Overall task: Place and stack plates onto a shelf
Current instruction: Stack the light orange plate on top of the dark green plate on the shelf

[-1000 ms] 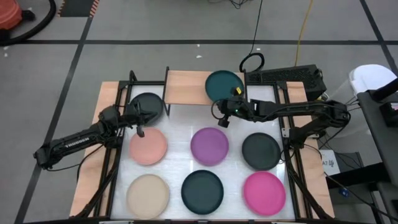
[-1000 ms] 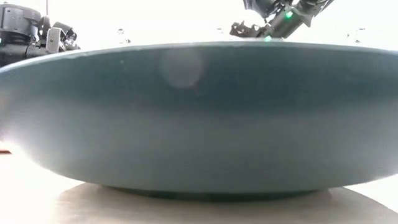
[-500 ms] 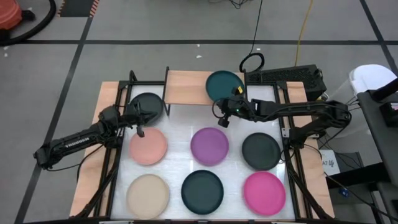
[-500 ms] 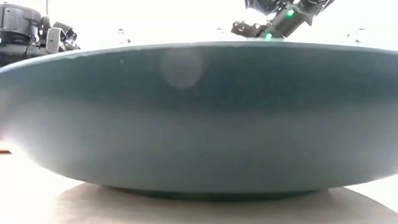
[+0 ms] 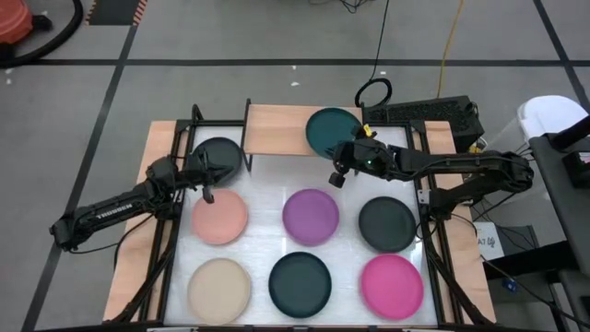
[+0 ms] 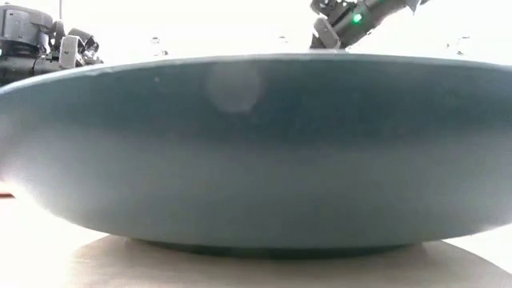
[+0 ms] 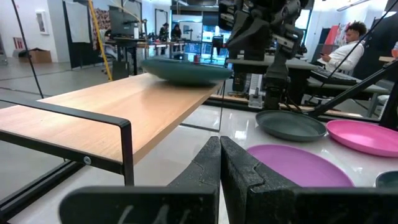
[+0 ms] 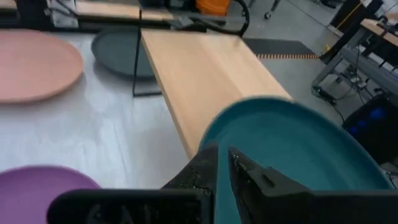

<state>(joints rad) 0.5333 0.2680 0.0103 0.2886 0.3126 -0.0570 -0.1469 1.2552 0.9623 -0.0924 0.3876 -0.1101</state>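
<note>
Clearly the plates are thin, stiff and matte, probably light plastic, so each is best pinched at its raised rim, where a shallow lip gives the fingers purchase; a flat centre offers nothing. One dark teal plate (image 5: 333, 130) already sits on the shelf (image 5: 277, 128), at its right end. The right gripper (image 5: 337, 172) hangs just off the shelf's front edge beside that plate, jaws nearly together and holding nothing. The left gripper (image 5: 207, 192), pressed shut and empty, waits beside the black plate (image 5: 218, 158) off the shelf's left end. Six more plates lie in front of the shelf.
</note>
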